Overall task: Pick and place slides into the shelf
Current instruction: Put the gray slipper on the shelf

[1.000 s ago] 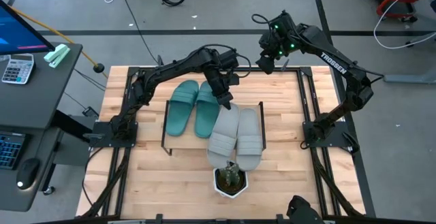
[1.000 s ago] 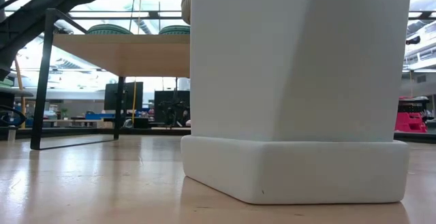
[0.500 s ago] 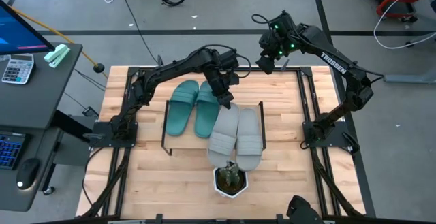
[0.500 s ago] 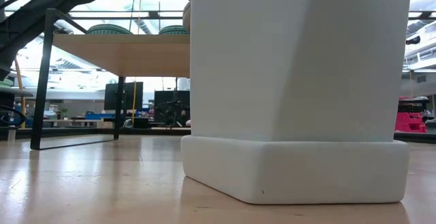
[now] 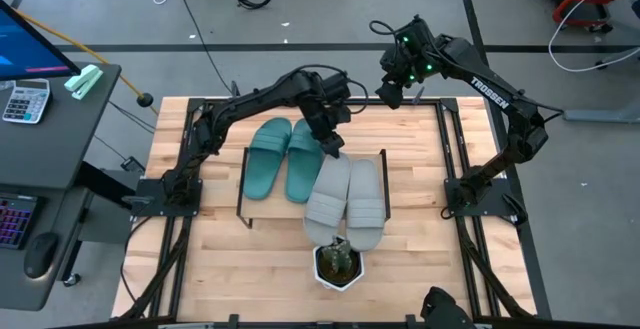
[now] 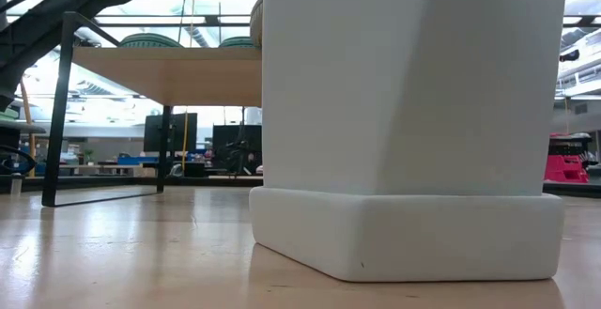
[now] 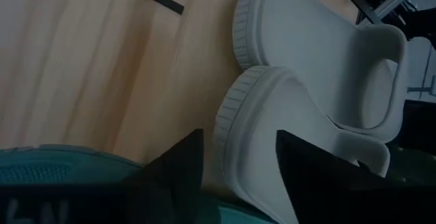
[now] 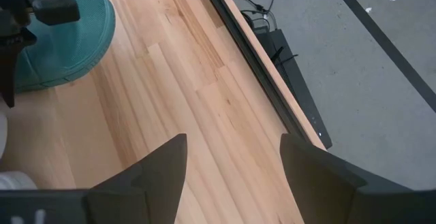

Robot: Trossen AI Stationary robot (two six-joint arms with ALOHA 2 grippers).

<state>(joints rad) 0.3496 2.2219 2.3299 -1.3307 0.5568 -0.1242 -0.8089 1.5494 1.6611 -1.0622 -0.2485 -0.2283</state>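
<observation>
Two teal slides (image 5: 268,159) (image 5: 303,161) lie side by side, soles down, on the left part of the shelf (image 5: 275,209). Two grey slides (image 5: 327,197) (image 5: 366,201) lie beside them on the right part. My left gripper (image 5: 333,151) is open at the far end of the left grey slide (image 7: 272,135), one finger on either side of its ribbed rim. My right gripper (image 5: 392,94) hangs open over the table's far edge with nothing between its fingers (image 8: 157,169). In the low view the teal slides (image 6: 150,39) show on top of the shelf board (image 6: 160,72).
A white plant pot (image 5: 340,265) stands on the table just in front of the grey slides' near ends and fills most of the low view (image 6: 404,121). The shelf's black legs (image 6: 61,112) stand on the table. A desk with a calculator (image 5: 25,99) is off to the left.
</observation>
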